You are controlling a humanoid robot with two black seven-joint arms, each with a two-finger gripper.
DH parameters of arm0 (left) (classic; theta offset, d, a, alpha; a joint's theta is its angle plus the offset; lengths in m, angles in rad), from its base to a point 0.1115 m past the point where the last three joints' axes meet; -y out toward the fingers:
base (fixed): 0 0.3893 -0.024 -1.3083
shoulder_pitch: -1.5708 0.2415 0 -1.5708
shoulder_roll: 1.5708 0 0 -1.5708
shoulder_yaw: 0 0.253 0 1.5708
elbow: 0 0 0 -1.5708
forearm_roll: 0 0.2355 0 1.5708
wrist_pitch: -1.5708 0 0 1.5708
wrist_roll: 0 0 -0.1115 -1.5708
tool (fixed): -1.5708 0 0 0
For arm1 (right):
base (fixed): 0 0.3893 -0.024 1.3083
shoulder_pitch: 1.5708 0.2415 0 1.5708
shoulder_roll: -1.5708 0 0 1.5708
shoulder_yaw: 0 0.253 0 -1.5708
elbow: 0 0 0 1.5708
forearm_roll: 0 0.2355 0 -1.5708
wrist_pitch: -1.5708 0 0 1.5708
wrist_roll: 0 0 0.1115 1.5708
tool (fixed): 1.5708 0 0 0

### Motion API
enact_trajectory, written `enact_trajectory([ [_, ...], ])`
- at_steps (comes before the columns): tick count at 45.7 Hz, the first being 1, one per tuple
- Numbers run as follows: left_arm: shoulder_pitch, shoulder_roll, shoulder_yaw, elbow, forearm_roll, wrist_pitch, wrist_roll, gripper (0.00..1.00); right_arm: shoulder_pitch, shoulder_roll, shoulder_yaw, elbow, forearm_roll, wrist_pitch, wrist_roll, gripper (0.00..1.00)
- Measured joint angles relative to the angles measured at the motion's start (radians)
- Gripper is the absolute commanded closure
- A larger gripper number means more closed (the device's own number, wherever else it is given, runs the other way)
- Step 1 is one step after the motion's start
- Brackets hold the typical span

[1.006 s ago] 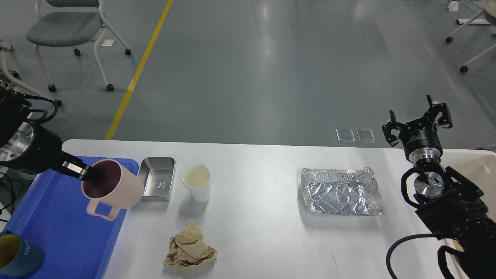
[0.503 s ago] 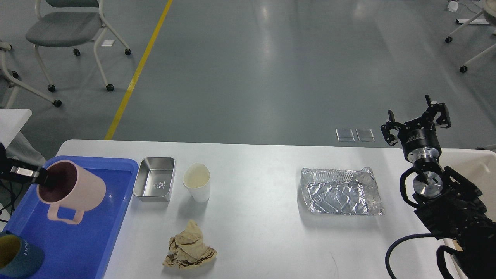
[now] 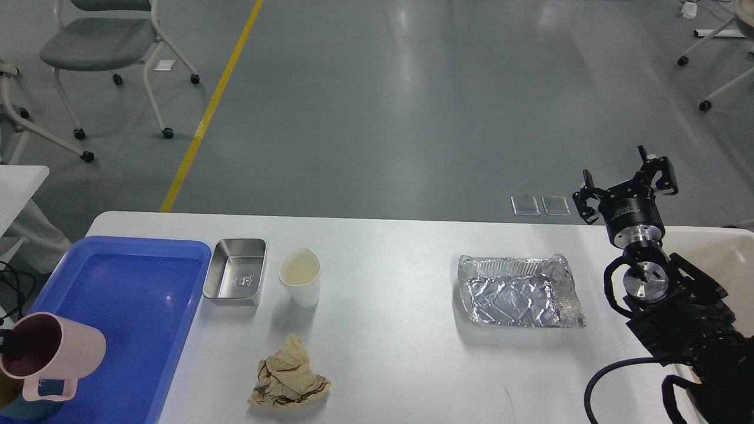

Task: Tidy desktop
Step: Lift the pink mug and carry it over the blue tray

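- Step in hand, as we read it: stowing the pink mug [image 3: 56, 353] on the blue tray [image 3: 135, 294]. The mug is tilted at the tray's near-left corner, over a dark blue cup [image 3: 23, 406] that barely shows at the frame edge.
- Left tool [image 3: 6, 344]: only a dark sliver at the mug's mouth is in frame. We judge it's gripping the mug rim, but can't tell how far the fingers are closed.
- Right tool [image 3: 625, 188]: fingers spread wide, holding nothing, touching nothing, hovering past the counter's far-right edge.
- Counter [image 3: 400, 365] fills the lower half of the view. Left on it: steel tin [image 3: 235, 272] just beside the tray, paper cup [image 3: 300, 275] next to the tin, crumpled brown paper [image 3: 288, 377] near the front edge, foil tray [image 3: 518, 290] to the right.
- Next move likely calls for setting the mug upright on bare tray, clear of the blue cup, then letting go.
- Foil tray sits nearest the right tool; thin and crushable, so go light.
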Motion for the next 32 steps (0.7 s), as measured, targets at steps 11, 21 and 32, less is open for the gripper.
enact_trajectory([
  [11,0.265,-0.093,-0.143,0.070,-0.022,0.092,-0.004,1.00,0.000,0.001,0.000,0.000,0.000,0.000,0.000,0.00],
  [21,0.543,-0.157,-0.393,0.110,-0.040,0.106,0.014,1.00,-0.002,0.000,-0.001,-0.003,0.000,0.000,0.000,0.00],
  [32,0.639,-0.191,-0.458,0.140,-0.036,0.106,0.023,1.00,-0.010,-0.001,-0.002,-0.004,0.000,0.001,0.000,0.00],
])
